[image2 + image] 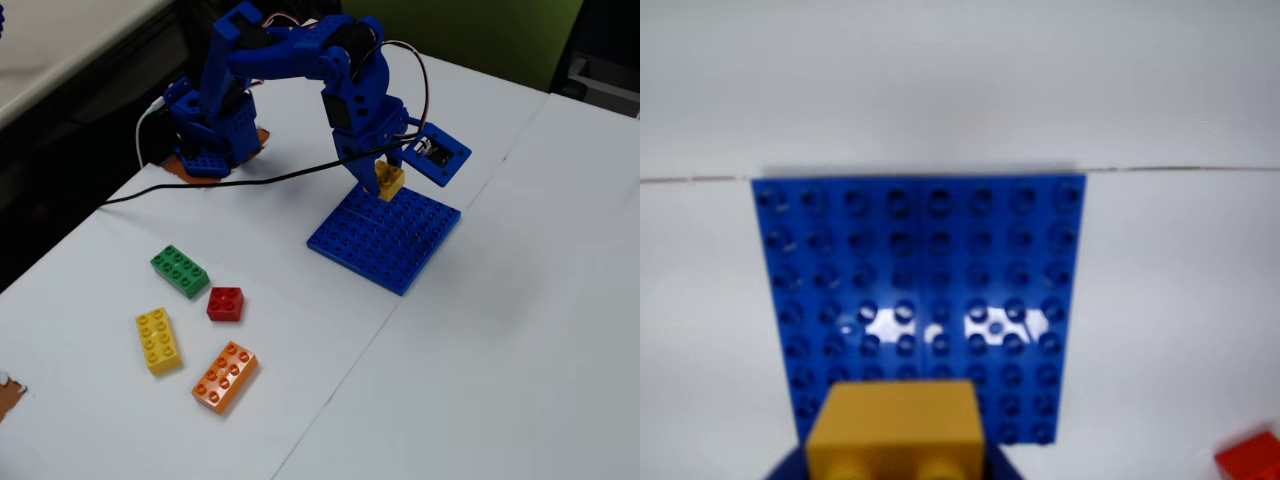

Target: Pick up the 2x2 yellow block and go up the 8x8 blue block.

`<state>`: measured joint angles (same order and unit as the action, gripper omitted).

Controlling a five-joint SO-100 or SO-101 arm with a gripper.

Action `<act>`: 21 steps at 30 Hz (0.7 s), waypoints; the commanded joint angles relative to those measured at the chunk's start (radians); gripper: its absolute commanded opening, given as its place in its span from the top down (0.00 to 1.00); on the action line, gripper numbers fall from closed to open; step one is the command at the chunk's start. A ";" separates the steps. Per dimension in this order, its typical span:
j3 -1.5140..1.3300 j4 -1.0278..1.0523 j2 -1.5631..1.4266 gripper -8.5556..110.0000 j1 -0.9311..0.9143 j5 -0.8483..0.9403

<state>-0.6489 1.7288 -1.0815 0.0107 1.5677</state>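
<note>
The claw (pixel 388 180) is clamped on the yellow block (pixel 389 181), holding it over the near-arm edge of the blue plate (pixel 385 238). In the fixed view the block sits at or just above the plate's studs; whether it touches them cannot be told. In the wrist view the yellow block (pixel 895 428) fills the bottom centre, two of its studs facing the camera at the lower edge, with the dark blue claw (pixel 895 450) just showing at either side beneath it. The blue plate (pixel 920 300) spreads out beyond the block, square to the view, with bright glare on its lower middle rows.

The plate lies flat on the white counter (pixel 500 330), close beside a seam between two counter panels. The arm (pixel 300 70) arches from its base at the counter's far-left edge over to the plate, and a black cable (pixel 250 183) trails from the arm across the counter toward the left.

All other bricks lie well apart from the plate, to its left and nearer the fixed camera: a green brick (pixel 180 271), a red brick (pixel 225 303) just beside it, a long yellow brick (pixel 159 339), and an orange brick (pixel 225 376). A red corner (pixel 1252 456) shows at the wrist view's lower right.
</note>
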 commanded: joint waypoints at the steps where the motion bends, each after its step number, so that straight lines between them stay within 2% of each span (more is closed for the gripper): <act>1: 0.051 -0.014 -0.009 0.93 0.008 -0.003; 21: 0.055 -0.031 -0.005 0.93 0.012 0.011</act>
<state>-0.6427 1.7165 -1.0815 0.0107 1.5693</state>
